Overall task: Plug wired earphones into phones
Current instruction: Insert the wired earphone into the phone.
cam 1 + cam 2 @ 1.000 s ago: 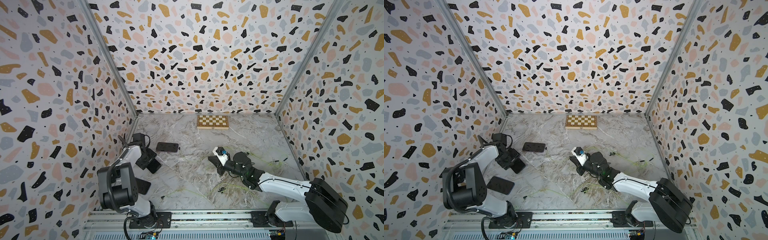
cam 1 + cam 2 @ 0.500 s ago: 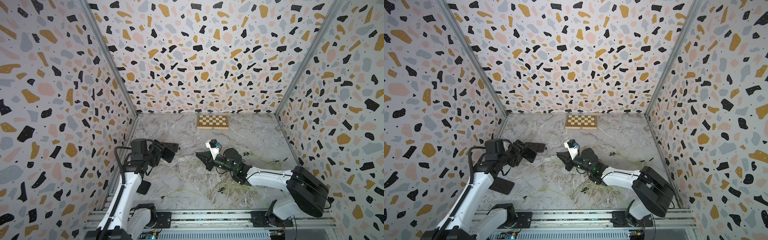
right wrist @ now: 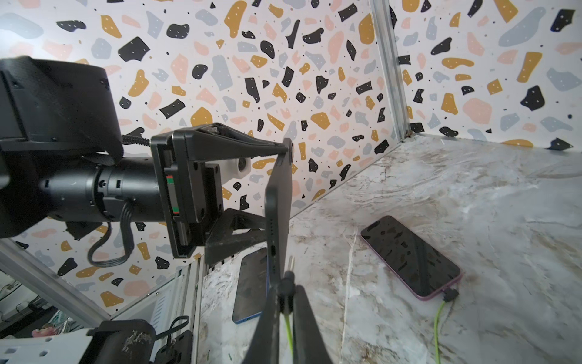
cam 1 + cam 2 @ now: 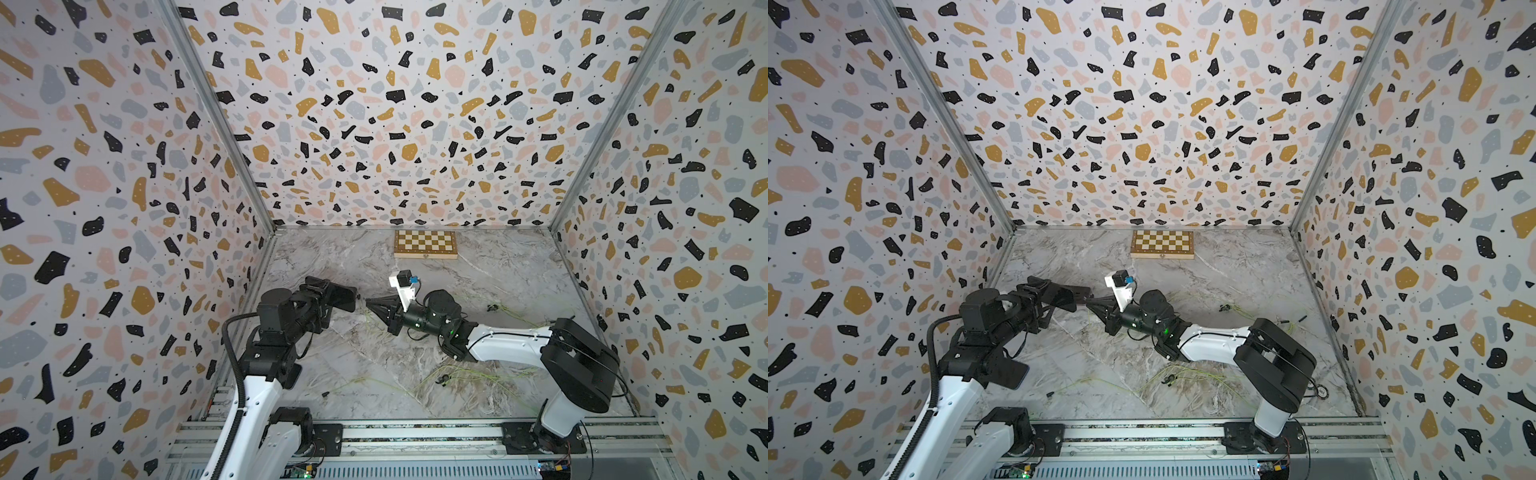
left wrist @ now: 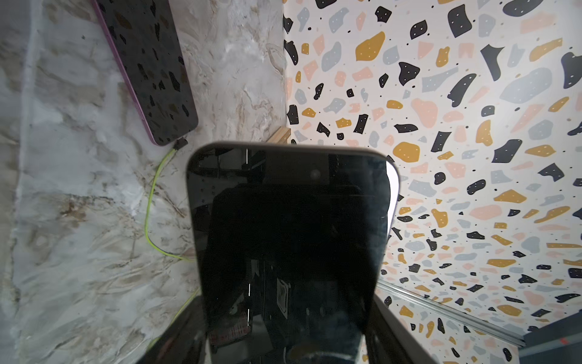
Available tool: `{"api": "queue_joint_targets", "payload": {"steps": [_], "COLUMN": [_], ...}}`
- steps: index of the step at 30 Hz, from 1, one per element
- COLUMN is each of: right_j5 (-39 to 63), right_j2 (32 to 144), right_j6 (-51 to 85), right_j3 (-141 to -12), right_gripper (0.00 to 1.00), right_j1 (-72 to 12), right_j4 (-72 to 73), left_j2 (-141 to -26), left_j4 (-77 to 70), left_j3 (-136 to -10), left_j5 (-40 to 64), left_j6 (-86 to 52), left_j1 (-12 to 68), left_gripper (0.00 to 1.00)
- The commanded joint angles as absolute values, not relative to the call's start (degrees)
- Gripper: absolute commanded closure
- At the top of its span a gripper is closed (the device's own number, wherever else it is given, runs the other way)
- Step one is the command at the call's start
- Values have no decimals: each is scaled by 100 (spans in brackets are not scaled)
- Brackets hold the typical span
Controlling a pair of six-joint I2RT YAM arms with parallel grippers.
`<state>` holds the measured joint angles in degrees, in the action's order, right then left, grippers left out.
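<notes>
Read the tabletop (image 4: 365,361) as a clock face with 12 at the back wall. The phone (image 3: 277,201) in hand is off the tabletop at about 10 o'clock. It is clamped by its two long edges in the left gripper (image 4: 336,297), whose jaws stand wide apart across the phone's width. It is turned on edge rather than lying flat. Its long axis runs roughly 9 to 3, and the short end with the port faces 3 o'clock. In the left wrist view the phone (image 5: 289,236) shows its dark screen.

Facing that end from the 3 o'clock side, the right gripper (image 3: 287,294) is almost closed on the black plug (image 3: 285,283) of one set of earphones. The yellow-green cable (image 3: 288,327) trails back between its fingers. The plug's metal tip points toward 9 o'clock and sits just beside the port, not seated in it. The left gripper's lower finger (image 3: 239,227) meets the phone's edge well away from the port.

Flat on the tabletop beyond, a purple-edged phone (image 3: 409,255) already has a plug in its 3 o'clock end. A blue-edged phone (image 3: 252,283) lies flat below the held one, at about 8 o'clock. Loose earphones (image 4: 457,376) are strewn at 5 o'clock under the right arm, with more at 3 o'clock. A chessboard box (image 4: 425,244) sits at 12 against the wall.
</notes>
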<state>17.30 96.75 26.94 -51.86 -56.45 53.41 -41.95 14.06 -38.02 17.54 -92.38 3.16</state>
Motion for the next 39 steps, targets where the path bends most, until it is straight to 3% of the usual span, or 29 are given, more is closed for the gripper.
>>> {"api": "queue_joint_targets", "payload": {"steps": [1, 24, 39], "right_j5": [1700, 1379, 1685], "right_j2": [9684, 9824, 9903], "right_j6": [2483, 2007, 2019], "right_j3": [-5446, -5793, -6326], "right_gripper": [100, 100, 100], "right_j1": [-5733, -5889, -5850], "right_j4": [5282, 4692, 3403], "left_j2": [-3994, -3986, -4017], "left_j4": [1004, 1368, 1769], "left_j3": [-3835, -4061, -4233], "left_j5": [1682, 1514, 1423], "left_j6": [-9519, -9563, -8938], "left_j1": [437, 650, 694], "left_gripper": [48, 48, 49]}}
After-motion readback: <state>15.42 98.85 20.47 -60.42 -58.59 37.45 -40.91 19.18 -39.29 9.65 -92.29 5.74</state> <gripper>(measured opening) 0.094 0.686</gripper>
